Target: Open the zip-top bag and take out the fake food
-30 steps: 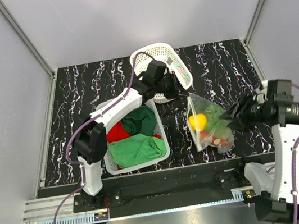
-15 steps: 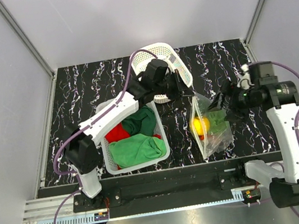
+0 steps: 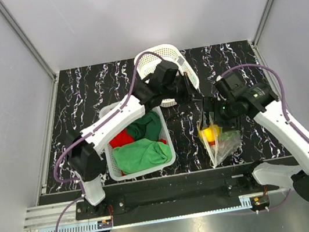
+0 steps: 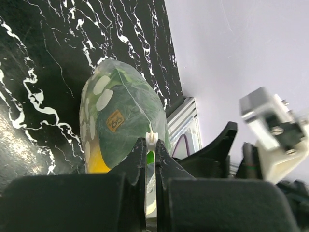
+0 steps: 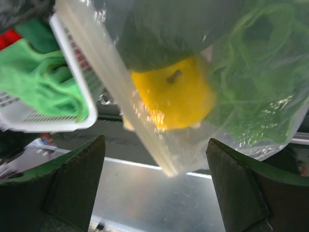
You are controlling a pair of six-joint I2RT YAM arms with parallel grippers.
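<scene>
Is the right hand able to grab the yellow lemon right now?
Probably not yet. The lemon sits inside the zip-top bag, so plastic covers it; the right hand is open around the bag's rim.

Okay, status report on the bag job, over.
Left end effector shut on the zip-top bag top edge. Right end effector open, at the bag. Fake food inside. White basket close alongside.

The right end effector [image 3: 214, 119] swings left from the bench's right side and now sits over the zip-top bag [image 3: 222, 145], which hangs narrower and straighter.
</scene>
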